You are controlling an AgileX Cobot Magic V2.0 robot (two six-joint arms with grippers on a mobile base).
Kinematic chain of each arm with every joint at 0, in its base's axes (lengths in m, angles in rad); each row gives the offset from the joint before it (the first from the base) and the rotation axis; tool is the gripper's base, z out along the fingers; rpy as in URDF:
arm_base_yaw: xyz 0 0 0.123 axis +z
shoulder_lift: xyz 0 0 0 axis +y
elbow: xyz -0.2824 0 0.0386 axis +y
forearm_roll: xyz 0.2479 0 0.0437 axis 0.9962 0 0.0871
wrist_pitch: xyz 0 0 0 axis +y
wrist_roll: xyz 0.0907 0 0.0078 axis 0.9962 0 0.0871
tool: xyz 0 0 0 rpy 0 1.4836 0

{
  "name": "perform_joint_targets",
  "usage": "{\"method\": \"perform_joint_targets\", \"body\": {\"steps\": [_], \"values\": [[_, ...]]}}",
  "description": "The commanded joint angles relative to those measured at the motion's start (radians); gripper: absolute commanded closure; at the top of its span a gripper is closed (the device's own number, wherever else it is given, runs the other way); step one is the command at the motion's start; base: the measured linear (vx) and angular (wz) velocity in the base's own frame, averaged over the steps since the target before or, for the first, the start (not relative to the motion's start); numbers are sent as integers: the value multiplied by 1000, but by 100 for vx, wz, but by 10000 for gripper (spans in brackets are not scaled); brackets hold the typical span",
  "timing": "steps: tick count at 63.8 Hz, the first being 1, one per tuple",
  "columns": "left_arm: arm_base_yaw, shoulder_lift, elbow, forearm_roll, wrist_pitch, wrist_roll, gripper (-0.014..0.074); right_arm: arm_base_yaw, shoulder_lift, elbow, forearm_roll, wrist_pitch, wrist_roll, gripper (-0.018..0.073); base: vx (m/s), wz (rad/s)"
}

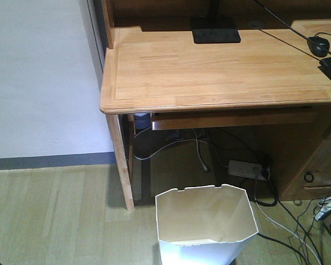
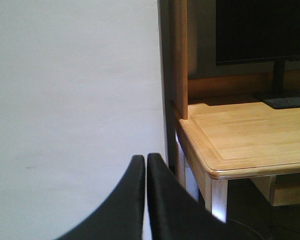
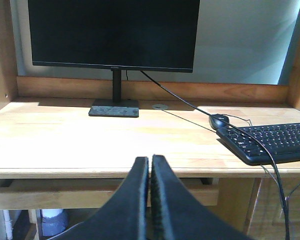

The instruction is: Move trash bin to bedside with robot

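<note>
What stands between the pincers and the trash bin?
Nothing visible. The trash bin stands on the floor before the desk. The left pincer and right pincer, both shut, face the desk; neither view shows the bin.

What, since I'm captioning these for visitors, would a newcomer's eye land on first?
The white trash bin stands open-topped on the floor at the bottom of the front view, in front of the light wooden desk. On the desk, a big black monitor sits at the back and a keyboard at the right. The left gripper and right gripper, both shut, jut up from the bottom of their wrist views.
</note>
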Motion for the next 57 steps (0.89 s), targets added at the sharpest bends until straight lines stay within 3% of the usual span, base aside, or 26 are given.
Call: {"method": "perform_joint_targets", "body": {"steps": [1,50,57], "values": [[-6,-9,12,-9,-74,-14,603,-5,-11,0,-11,-76,-1,568,0,0],[-6,-9,12,-9,-74,-14,603,-5,-11,0,-11,-84,-2,568,0,0],[-6,-9,12,-9,-74,-14,603,-5,-11,-2,-19,-222,-15,568,0,0]]}}
